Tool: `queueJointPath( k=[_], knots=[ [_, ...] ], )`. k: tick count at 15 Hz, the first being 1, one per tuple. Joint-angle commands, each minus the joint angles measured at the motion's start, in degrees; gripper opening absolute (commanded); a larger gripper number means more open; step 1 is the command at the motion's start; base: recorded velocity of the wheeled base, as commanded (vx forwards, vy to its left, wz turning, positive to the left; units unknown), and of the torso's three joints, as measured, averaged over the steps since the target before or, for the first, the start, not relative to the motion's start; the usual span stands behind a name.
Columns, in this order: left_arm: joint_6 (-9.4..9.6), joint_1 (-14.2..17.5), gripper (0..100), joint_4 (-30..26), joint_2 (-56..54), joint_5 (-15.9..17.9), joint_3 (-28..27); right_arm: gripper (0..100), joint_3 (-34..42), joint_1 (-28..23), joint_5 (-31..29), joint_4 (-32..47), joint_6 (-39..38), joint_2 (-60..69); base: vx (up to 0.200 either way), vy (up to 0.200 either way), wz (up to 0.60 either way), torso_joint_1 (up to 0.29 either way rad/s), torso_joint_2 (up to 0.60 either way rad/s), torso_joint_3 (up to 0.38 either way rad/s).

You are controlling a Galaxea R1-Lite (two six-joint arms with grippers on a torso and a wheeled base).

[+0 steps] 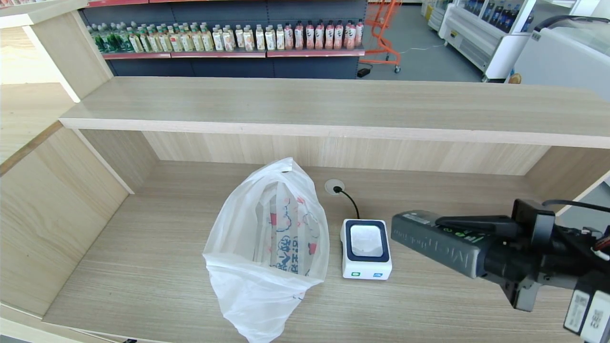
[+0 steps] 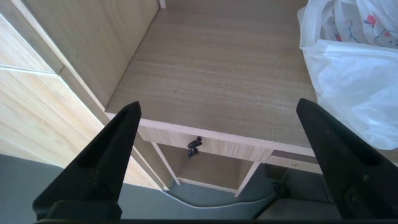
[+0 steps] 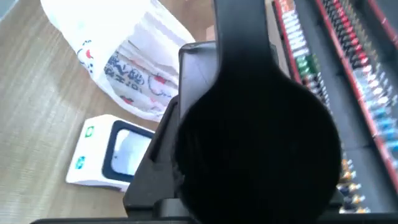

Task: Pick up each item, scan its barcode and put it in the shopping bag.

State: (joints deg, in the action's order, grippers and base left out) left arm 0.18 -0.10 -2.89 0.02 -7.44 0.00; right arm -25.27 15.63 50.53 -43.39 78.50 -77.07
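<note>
Dark grey and long, the box (image 1: 424,238) is a squared carton with pale lettering along its side, small green marks and a pale label on its upper face. The print is too slanted to read reliably. It lies level in the air above the wood-grain counter (image 1: 143,267), its free end close to the right side of the scanner (image 1: 366,247). The right gripper (image 1: 481,243) is clenched on the box's other end, one black finger lying flat along the top.

The scanner is a white, rounded block with a dark blue frame around a glassy window and two small coloured badges on its front edge. A black cable (image 1: 350,200) runs from it to a round port in the counter.

Just to its left stands the shopping bag (image 1: 267,238), thin crinkled translucent white plastic. Its mouth is open, and its own red and blue print shows inside.

The left gripper (image 2: 217,106) hangs over the counter's near edge, black wedge-shaped fingers (image 2: 112,155) spread wide with nothing between them.
</note>
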Motion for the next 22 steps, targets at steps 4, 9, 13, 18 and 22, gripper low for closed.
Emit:
queueJointPath(
  k=[4,9,13,18,22],
  knots=[
    [-0.01,0.1,100,-0.01,-0.02,-0.03,0.0,0,-2.33,-0.86,-21.7,7.53,-73.66,2.98,0.0,0.0,0.0,0.0,0.0,0.0],
    [-0.01,0.1,100,-0.01,-0.02,-0.03,0.0,0,-7.69,5.03,-30.05,8.23,-109.17,-9.85,0.0,0.0,0.0,0.0,0.0,0.0],
    [-0.01,0.01,100,-0.01,-0.02,-0.03,0.0,0,-7.78,6.34,-30.32,8.76,-109.26,-16.62,0.0,0.0,0.0,0.0,0.0,0.0],
    [-0.01,0.1,100,-0.01,-0.02,-0.03,0.0,0,-11.12,9.51,-33.39,8.32,-108.99,-24.27,0.0,0.0,0.0,0.0,0.0,0.0],
    [-0.01,0.1,100,-0.01,-0.02,-0.03,0.0,0,-14.19,11.27,-35.76,8.23,-106.97,-27.7,0.0,0.0,0.0,0.0,0.0,0.0]
  ],
)
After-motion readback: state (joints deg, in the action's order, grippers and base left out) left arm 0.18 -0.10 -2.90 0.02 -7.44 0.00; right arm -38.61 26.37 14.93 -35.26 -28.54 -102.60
